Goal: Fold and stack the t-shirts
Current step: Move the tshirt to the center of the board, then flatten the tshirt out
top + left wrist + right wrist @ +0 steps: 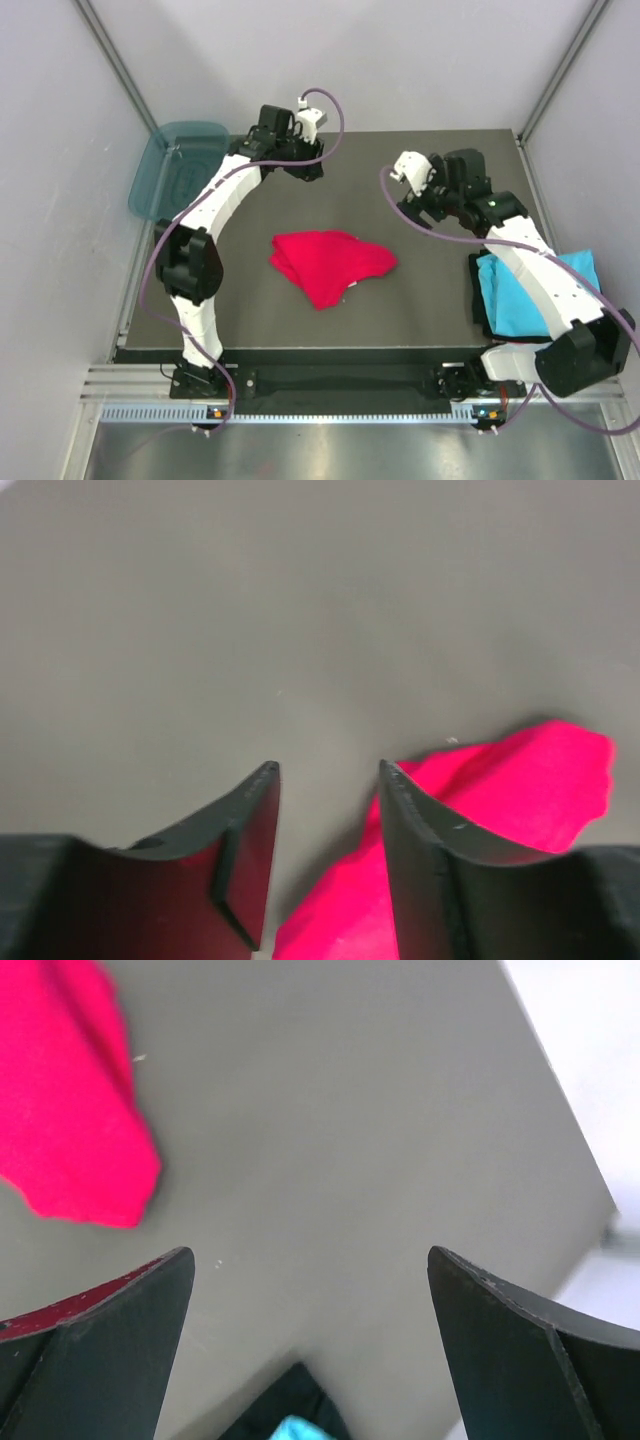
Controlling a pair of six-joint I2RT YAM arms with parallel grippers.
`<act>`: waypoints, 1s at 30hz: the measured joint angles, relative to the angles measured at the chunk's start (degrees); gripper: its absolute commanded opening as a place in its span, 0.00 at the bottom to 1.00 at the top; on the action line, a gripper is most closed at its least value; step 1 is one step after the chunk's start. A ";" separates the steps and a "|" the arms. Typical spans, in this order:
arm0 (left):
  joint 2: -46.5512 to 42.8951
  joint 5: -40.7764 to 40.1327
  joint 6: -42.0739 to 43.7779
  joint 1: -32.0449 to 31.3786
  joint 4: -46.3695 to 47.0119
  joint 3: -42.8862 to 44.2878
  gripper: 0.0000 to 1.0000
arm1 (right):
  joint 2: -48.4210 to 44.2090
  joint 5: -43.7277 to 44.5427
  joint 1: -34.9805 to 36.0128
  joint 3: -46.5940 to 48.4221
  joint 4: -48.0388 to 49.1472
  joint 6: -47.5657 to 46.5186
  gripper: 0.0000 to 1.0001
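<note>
Red shirt (330, 265): 1, crumpled, mid table (250, 310), clear of both grippers.
Cyan shirt (505, 295): right edge, partly under R arm.
L gripper (328, 770): jaws apart, empty, over table nr red shirt.
R gripper (310, 1255): jaws wide apart, empty.
Tub (175, 165): teal, far-left corner.

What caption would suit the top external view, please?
Open left gripper and open right gripper hover over the table flanking a red t-shirt; a cyan t-shirt lies at right.
</note>
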 measured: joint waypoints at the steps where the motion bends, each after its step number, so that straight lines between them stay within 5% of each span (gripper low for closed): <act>1: 1.79 -0.81 -0.50 0.00 -0.02 0.59 0.51 | 1.14 -1.53 0.02 -0.22 -0.13 -1.51 1.00; 6: 4.37 -8.33 -0.94 0.63 -0.81 1.92 0.52 | 5.49 -11.54 1.73 -2.38 0.94 -13.40 0.91; 16: -5.18 -18.38 -0.35 9.07 -0.79 -2.51 0.51 | 7.85 -17.25 14.49 -24.63 19.56 -29.68 0.84; 30: -7.98 -19.76 -0.63 10.27 -0.55 -9.68 0.52 | 17.31 -17.81 16.17 -20.94 22.80 -37.09 0.79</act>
